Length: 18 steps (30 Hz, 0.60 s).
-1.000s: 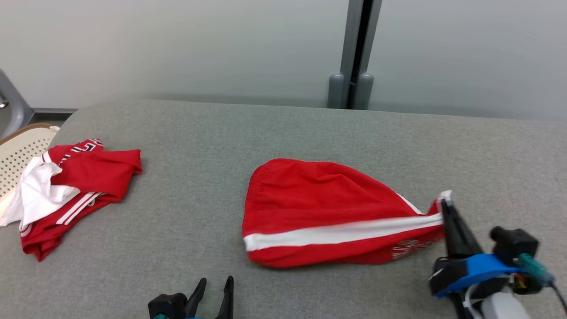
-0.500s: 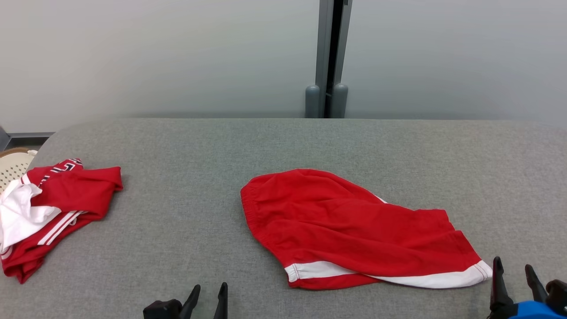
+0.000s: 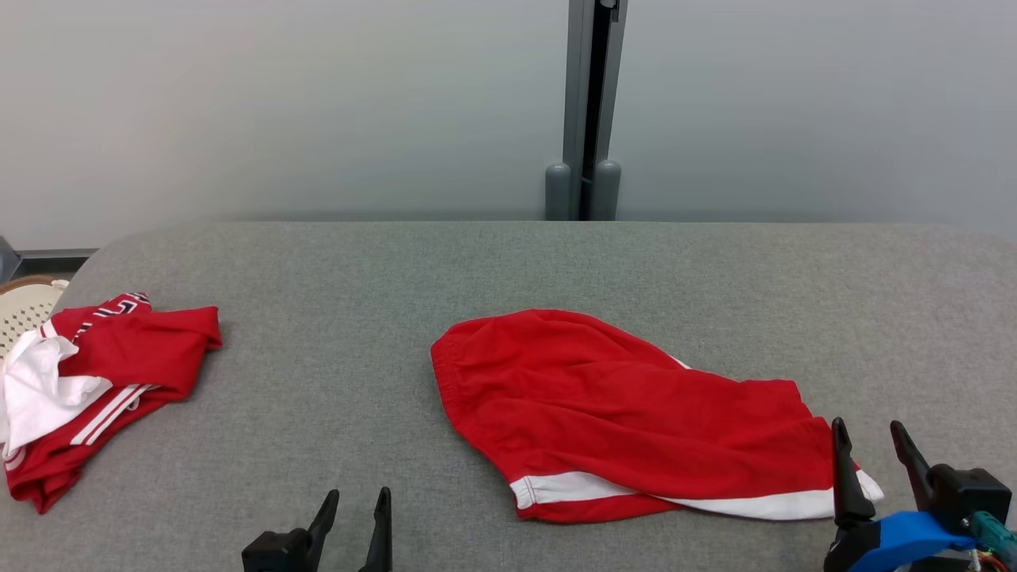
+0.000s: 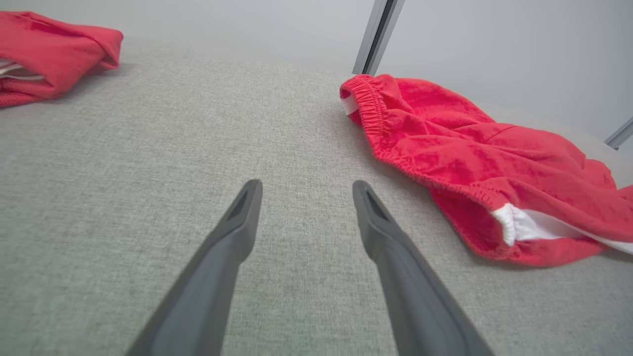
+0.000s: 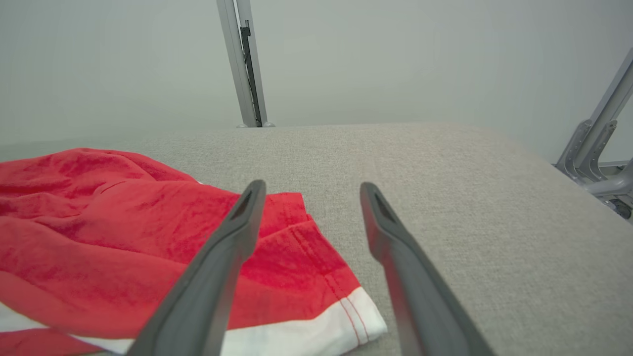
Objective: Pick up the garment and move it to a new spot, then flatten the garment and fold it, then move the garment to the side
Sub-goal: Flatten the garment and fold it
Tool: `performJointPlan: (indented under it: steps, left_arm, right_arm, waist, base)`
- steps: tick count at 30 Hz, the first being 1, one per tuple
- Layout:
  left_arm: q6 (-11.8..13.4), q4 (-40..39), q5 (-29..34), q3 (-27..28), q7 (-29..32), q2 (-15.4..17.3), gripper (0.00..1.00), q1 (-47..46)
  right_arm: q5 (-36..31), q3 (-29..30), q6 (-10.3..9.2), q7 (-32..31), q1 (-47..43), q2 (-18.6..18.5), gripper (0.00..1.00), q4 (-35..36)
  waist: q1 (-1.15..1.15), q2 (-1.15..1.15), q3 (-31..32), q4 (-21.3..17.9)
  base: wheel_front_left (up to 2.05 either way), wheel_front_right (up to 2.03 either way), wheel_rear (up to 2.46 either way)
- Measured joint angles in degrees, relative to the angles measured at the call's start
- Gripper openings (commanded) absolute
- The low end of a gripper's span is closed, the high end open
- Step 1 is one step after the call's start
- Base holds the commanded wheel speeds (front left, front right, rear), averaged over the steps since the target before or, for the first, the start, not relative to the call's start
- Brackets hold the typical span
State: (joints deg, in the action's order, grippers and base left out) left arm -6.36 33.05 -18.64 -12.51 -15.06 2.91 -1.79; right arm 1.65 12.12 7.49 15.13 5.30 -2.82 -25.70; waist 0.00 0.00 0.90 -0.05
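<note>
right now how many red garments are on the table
2: shorts in the middle, and a crumpled bundle at the far left edge, which may hide more pieces.

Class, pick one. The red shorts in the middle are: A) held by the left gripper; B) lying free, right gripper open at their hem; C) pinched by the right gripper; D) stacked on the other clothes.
B: the red shorts lie loose, and the right gripper stands open at their white hem.
</note>
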Motion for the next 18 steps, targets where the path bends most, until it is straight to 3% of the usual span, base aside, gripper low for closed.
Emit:
performJointPlan:
  steps: [11, 18]
  left_arm:
    - [-0.1, -1.0, -0.1, -1.0, 0.0, 0.0, 1.0, 0.5]
    - [-0.8, -0.4, -9.2, -12.8, 0.0, 0.0, 1.0, -1.2]
  right_arm:
    - [0.4, -0.2, 0.0, 0.0, 0.1, 0.0, 1.0, -2.0]
    - [0.5, -0.8, 0.0, 0.0, 0.1, 0.0, 1.0, -2.7]
  waist:
    - [0.0, 0.0, -0.2, 0.0]
    - [0.0, 0.0, -1.4, -0.9]
  base:
    - [0.0, 0.0, 0.0]
    - [0.0, 0.0, 0.0]
